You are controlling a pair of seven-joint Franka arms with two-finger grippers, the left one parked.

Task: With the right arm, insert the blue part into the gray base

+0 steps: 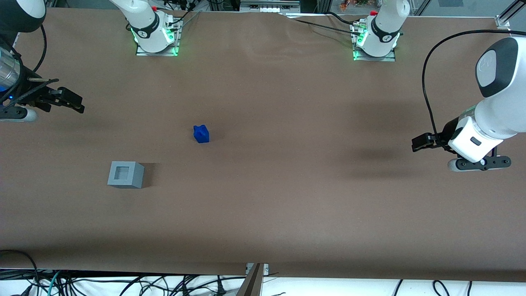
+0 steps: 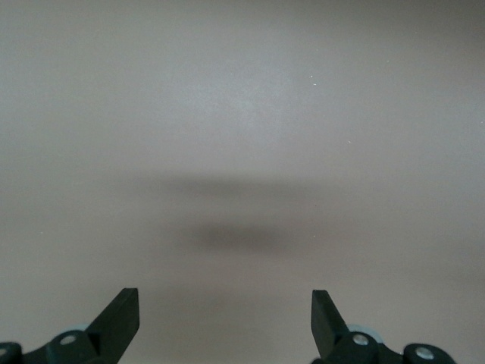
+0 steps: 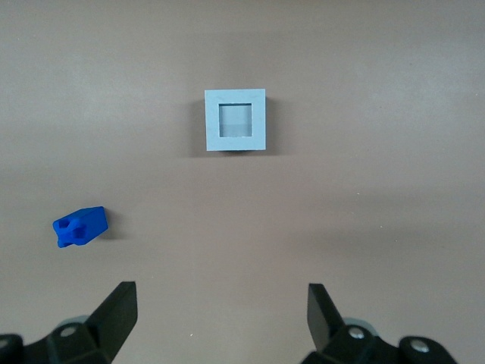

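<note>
The blue part [image 1: 201,134] stands on the brown table, farther from the front camera than the gray base [image 1: 125,174]. The gray base stands upright with its square recess facing up and nothing in it. Both show in the right wrist view: the blue part [image 3: 80,226] stands on end, apart from the gray base [image 3: 236,121]. My right gripper [image 1: 74,102] hangs above the table at the working arm's end, well away from both things. In the wrist view the gripper [image 3: 221,303] is open and holds nothing.
The two arm bases [image 1: 154,33] [image 1: 376,39] are bolted at the table's back edge. The brown table cover [image 1: 287,185] ends near the front camera, with cables [image 1: 123,283] lying below its edge.
</note>
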